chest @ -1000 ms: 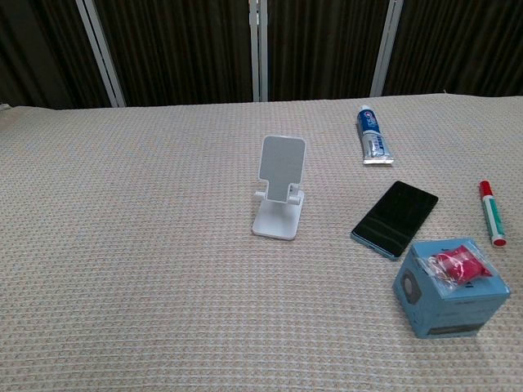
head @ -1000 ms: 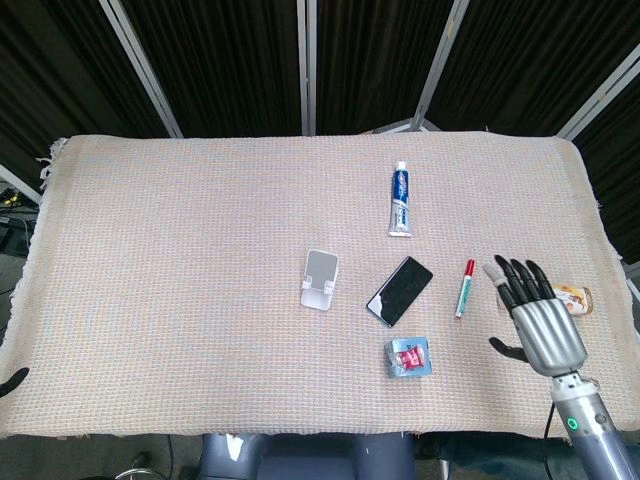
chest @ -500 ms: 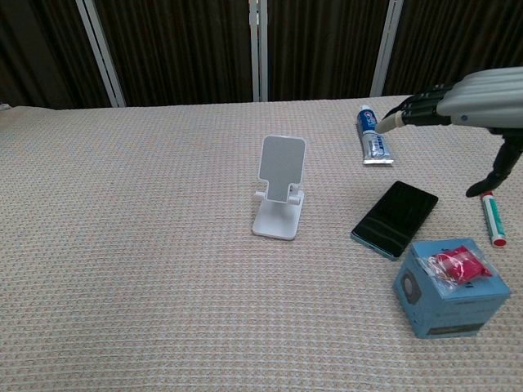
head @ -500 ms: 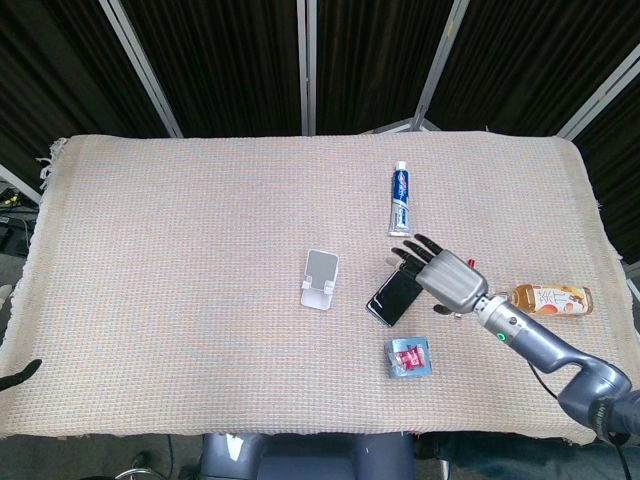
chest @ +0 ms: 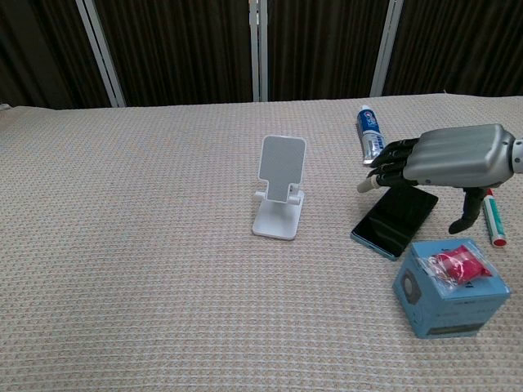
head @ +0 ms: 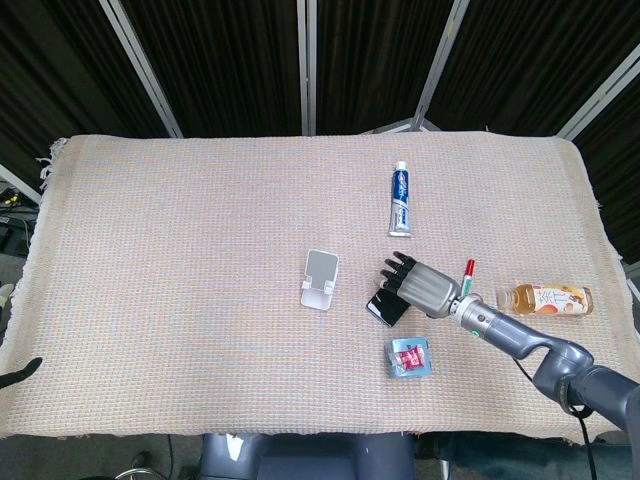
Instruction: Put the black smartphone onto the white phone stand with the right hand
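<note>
The right hand [chest: 445, 159] has moved in from the right side of the table and come lower. A sec ago it was way over by the right edge; half a sec ago it was higher, above the black smartphone [chest: 395, 218]. Now it sits just over the phone's far end, palm down. Its fingers [chest: 391, 161] are apart and a bit bent, thumb hanging down on the right side, holding nothing. I think it's abt to grab the phone, so the task is only starting.

The phone lies flat on the woven cloth [chest: 122, 245], to the right of the white phone stand [chest: 280, 187] and not touching it. The stand has nothing on it. The phone hasn't moved.

The left hand [head: 18, 373] is just a dark tip at the left edge of the head view; can't tell abt its fingers.

Writing: the toothpaste tube [head: 400, 200], red marker [chest: 492, 214], drink bottle [head: 548, 298] and blue box [chest: 452, 287] w/ a red packet on top all have labels, but too small to read.
</note>
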Controlling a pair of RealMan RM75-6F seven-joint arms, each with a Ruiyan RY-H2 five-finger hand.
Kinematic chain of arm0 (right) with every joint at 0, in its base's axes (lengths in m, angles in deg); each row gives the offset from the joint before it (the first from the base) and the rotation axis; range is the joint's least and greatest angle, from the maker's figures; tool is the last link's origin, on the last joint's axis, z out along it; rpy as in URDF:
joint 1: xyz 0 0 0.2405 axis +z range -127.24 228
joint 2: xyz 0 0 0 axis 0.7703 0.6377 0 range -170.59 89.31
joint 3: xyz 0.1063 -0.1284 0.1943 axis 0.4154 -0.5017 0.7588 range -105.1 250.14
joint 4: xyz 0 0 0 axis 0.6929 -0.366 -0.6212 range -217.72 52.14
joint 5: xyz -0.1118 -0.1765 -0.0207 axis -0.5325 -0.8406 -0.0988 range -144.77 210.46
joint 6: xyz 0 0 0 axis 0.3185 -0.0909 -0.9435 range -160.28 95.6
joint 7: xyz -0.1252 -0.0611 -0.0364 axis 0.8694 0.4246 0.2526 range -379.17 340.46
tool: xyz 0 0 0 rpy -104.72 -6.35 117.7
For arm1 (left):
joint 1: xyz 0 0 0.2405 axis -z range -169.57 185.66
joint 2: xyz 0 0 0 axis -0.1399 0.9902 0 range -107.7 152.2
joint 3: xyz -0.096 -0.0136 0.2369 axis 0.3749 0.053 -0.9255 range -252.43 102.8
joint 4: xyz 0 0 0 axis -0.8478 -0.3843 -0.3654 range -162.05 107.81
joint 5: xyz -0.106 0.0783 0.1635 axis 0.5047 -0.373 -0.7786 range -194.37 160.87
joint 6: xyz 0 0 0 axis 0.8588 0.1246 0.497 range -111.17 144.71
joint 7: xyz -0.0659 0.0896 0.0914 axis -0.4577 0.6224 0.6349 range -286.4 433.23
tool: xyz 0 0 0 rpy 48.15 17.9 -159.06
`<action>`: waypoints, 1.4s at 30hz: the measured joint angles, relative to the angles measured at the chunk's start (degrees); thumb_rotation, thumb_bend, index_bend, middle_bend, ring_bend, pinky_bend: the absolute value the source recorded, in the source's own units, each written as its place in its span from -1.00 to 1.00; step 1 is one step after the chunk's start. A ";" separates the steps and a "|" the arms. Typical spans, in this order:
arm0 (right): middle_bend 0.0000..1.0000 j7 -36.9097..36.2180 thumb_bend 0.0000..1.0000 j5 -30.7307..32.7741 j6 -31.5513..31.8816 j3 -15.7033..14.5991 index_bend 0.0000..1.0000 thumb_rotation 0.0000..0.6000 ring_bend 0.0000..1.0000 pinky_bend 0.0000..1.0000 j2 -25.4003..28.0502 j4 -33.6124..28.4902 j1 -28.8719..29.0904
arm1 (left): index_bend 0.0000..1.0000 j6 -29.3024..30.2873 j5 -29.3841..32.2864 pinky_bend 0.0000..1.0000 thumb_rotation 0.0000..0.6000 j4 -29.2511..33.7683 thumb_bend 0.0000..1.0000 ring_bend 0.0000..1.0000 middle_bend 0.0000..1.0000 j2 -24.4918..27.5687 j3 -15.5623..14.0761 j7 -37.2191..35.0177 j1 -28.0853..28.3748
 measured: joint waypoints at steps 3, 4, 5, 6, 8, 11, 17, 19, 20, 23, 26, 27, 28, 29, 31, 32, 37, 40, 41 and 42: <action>-0.77 -0.48 -1.00 -0.26 -0.18 -1.09 -0.81 1.00 -0.90 -1.00 -2.20 3.67 0.66 | -1.00 0.22 0.00 -1.00 1.00 0.05 -1.00 -1.00 -1.00 -0.18 0.01 0.54 -0.03; -0.77 -0.65 -1.00 -0.37 -0.25 -1.50 -0.81 1.00 -0.90 -0.99 -2.83 4.68 0.90 | -1.00 0.24 0.02 -1.00 1.00 0.08 -1.00 -1.00 -1.00 -0.25 0.01 0.70 -0.02; -0.77 -0.92 -1.00 -0.53 -0.30 -2.07 -0.80 1.00 -0.90 -0.99 -3.64 5.88 1.23 | -1.00 0.23 0.04 -1.00 1.00 0.09 -1.00 -1.00 -1.00 -0.30 0.01 0.83 0.00; -0.76 -1.13 -1.00 -0.65 -0.30 -2.50 -0.80 1.00 -0.89 -0.99 -4.21 6.65 1.47 | -1.00 0.20 0.06 -1.00 1.00 0.10 -1.00 -1.00 -1.00 -0.35 0.01 0.96 0.02; -0.74 -1.51 -1.00 -0.90 -0.09 -3.32 -0.78 1.00 -0.87 -0.98 -5.29 8.08 1.95 | -1.00 0.05 0.19 -1.00 1.00 0.08 -1.00 -1.00 -1.00 -0.46 0.00 1.17 0.10; -0.66 -2.05 -1.00 -0.99 0.41 -4.08 -0.71 1.00 -0.79 -0.94 -6.46 9.56 2.44 | -1.00 -0.41 0.60 -1.00 1.00 0.02 -1.00 -1.00 -1.00 -0.49 0.00 1.04 0.21; -0.34 -3.17 -0.88 -0.99 1.91 -5.26 -0.42 1.00 -0.48 -0.71 -8.04 12.07 2.94 | -1.00 -0.68 0.98 -1.00 1.00 -0.24 -1.00 -1.00 -1.00 -0.49 0.08 0.93 0.35; -0.11 -3.72 -0.73 -1.03 2.47 -5.66 -0.20 1.00 -0.26 -0.61 -8.55 12.91 3.02 | -1.00 -0.69 0.99 -1.00 1.00 -0.28 -1.00 -1.00 -1.00 -0.53 0.06 1.01 0.36; -0.02 -4.14 -0.67 -1.09 2.96 -5.90 -0.10 1.00 -0.16 -0.57 -8.86 13.38 3.05 | -1.00 -0.71 1.02 -1.00 1.00 -0.29 -1.00 -1.00 -1.00 -0.54 0.05 1.04 0.37; 0.14 -4.94 -0.53 -1.42 4.72 -6.37 0.05 1.00 -0.01 -0.51 -9.55 14.52 3.07 | -1.00 -0.75 1.16 -1.00 1.00 -0.34 -1.00 -1.00 -1.00 -0.61 0.07 1.19 0.39; 0.16 -5.85 -0.50 -1.85 6.89 -7.06 0.10 1.00 0.01 -0.50 -10.35 16.41 3.01 | -1.00 -0.95 1.19 -1.00 1.00 -0.37 -1.00 -1.00 -1.00 -0.73 0.01 1.41 0.49; 0.16 -6.14 -0.50 -1.95 7.49 -7.27 0.10 1.00 0.01 -0.49 -10.58 17.02 2.98 | -1.00 -1.03 1.18 -1.00 1.00 -0.36 -1.00 -1.00 -1.00 -0.76 -0.03 1.45 0.52; 0.16 -6.38 -0.50 -2.04 8.05 -7.47 0.10 1.00 0.01 -0.49 -10.79 17.55 2.95 | -1.00 -1.06 1.16 -1.00 1.00 -0.31 -1.00 -1.00 -1.00 -0.78 -0.05 1.49 0.56; 0.16 -6.59 -0.50 -2.11 8.79 -7.67 0.10 1.00 0.01 -0.48 -10.98 18.10 2.90 | -1.00 -1.04 1.15 -1.00 1.00 -0.28 -1.00 -1.00 -1.00 -0.78 -0.05 1.50 0.56; 0.16 -6.70 -0.50 -2.17 9.89 -7.87 0.10 1.00 0.01 -0.48 -11.11 18.55 2.82 | -1.00 -0.92 1.05 -1.00 1.00 -0.17 -1.00 -1.00 -1.00 -0.72 -0.06 1.39 0.52; 0.16 -6.62 -0.50 -2.21 10.64 -7.95 0.10 1.00 0.01 -0.47 -11.11 18.73 2.76 | -1.00 -0.86 1.00 -1.00 1.00 -0.13 -1.00 -1.00 -1.00 -0.68 -0.07 1.31 0.50; 0.16 -4.69 -0.50 -2.34 14.29 -7.85 0.10 1.00 0.02 -0.47 -9.79 18.26 2.65 | -1.00 -0.64 0.55 -1.00 1.00 0.05 -1.00 -1.00 -1.00 -0.27 -0.15 0.41 0.40; 0.16 -2.49 -0.50 -2.16 16.65 -7.24 0.10 1.00 0.03 -0.47 -7.88 16.15 2.64 | -1.00 -0.66 0.29 -1.00 1.00 0.00 -1.00 -1.00 -1.00 0.03 -0.25 -0.42 0.36; 0.16 -1.39 -0.50 -2.02 17.36 -6.86 0.10 1.00 0.04 -0.47 -6.99 14.98 2.66 | -1.00 -0.68 0.21 -1.00 1.00 -0.03 -1.00 -1.00 -1.00 0.13 -0.28 -0.68 0.35; 0.16 -0.42 -0.50 -1.89 17.95 -6.48 0.10 1.00 0.04 -0.47 -6.29 14.04 2.69 | -1.00 -0.70 0.13 -1.00 1.00 -0.06 -1.00 -1.00 -1.00 0.21 -0.31 -0.92 0.34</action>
